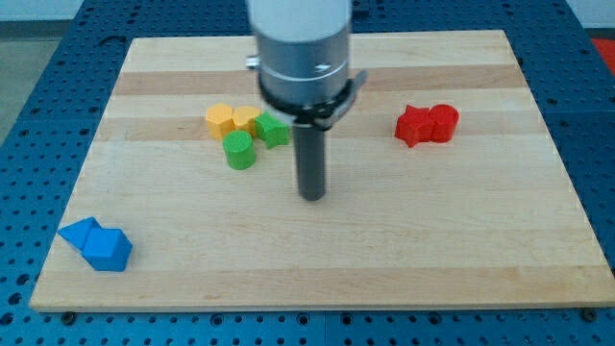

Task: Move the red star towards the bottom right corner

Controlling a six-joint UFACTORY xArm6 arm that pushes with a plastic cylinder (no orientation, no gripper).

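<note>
No readable text, label, brand, number or sign shows anywhere in this view.

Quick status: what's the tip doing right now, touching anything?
My tip: no gripper, holding nothing; touching no block, on bare board below and right of the green blocks, well left of the red star.

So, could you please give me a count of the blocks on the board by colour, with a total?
Red: 2, a star touching a rounder block, toward the view's right
Yellow: 2, and
Green: 2, a cylinder and a block partly behind the arm
Blue: 2, and, at the view's bottom left
Total: 8
My tip touches none.
</note>
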